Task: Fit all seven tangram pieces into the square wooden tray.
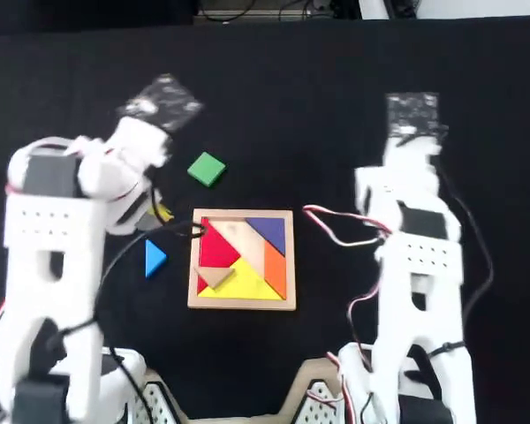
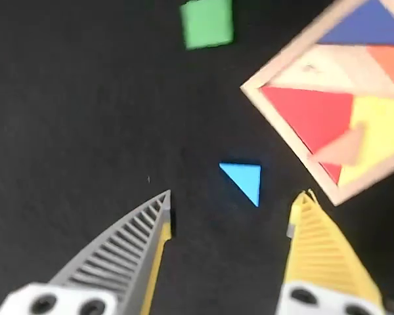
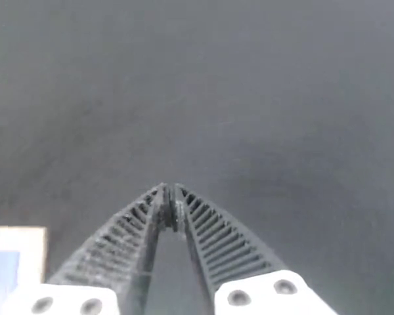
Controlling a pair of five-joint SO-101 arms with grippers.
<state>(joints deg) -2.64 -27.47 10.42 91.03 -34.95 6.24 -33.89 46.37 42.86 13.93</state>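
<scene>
The square wooden tray (image 1: 241, 304) lies mid-table and holds a red triangle (image 1: 216, 247), a yellow triangle (image 1: 243, 281), an orange piece (image 1: 275, 263) and a blue-purple triangle (image 1: 269, 231). A small tan triangle (image 1: 214, 276) lies over the red and yellow ones. On the cloth left of the tray rests a light blue triangle (image 1: 155, 258). A green square (image 1: 206, 169) sits behind the tray. My left gripper (image 2: 236, 195) is open, with the light blue triangle (image 2: 244, 178) just beyond its tips. My right gripper (image 3: 169, 197) is shut on nothing, over bare cloth right of the tray.
Black cloth covers the table. The left wrist view has the tray rim (image 2: 282, 128) close on one side and the green square (image 2: 207, 23) farther off. A tray corner (image 3: 13, 233) edges the right wrist view. Cables (image 1: 336, 231) hang off the right arm near the tray.
</scene>
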